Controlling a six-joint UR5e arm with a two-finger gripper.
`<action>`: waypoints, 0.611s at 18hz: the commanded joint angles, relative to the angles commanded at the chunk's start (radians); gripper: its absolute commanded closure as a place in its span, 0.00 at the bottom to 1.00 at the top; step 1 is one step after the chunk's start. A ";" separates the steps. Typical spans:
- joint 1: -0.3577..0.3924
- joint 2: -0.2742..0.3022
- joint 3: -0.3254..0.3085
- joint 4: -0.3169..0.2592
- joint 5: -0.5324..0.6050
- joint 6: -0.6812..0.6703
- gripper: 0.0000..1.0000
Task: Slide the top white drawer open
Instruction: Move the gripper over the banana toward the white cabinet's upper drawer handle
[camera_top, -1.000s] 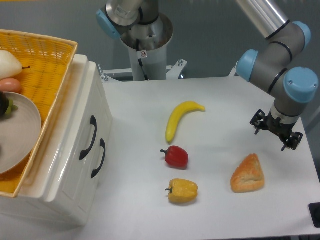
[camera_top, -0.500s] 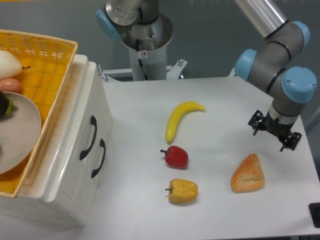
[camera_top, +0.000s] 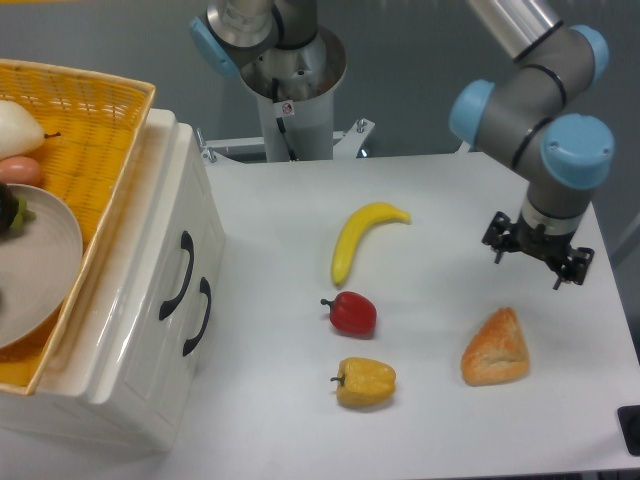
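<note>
Gripper hanging at the right side of the table, above the white surface and just above the bread piece, holding nothing. Fingers pointing down, dark and small against the tabletop; the jaws are spread wide open. Arm reaching in from the upper right, blue caps showing at its joints.

Top white drawer sitting closed in the cabinet at the left edge of the table, well apart from the gripper, its curved black handle facing right toward the open tabletop. Lower white drawer lying just below and beside it, also closed, carrying a matching black handle.

Yellow wicker basket resting on top of the cabinet, holding a beige plate and a few food pieces, partly cut off at the left border.

Banana lying near the middle of the table, between the cabinet and the gripper. Red pepper lying just below the banana, and yellow pepper lying just below that. Robot base standing at the far edge of the table.
</note>
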 joint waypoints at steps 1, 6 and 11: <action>-0.018 0.002 -0.002 -0.002 0.000 -0.035 0.00; -0.048 0.044 0.000 -0.086 -0.063 -0.132 0.00; -0.066 0.092 0.000 -0.186 -0.150 -0.218 0.00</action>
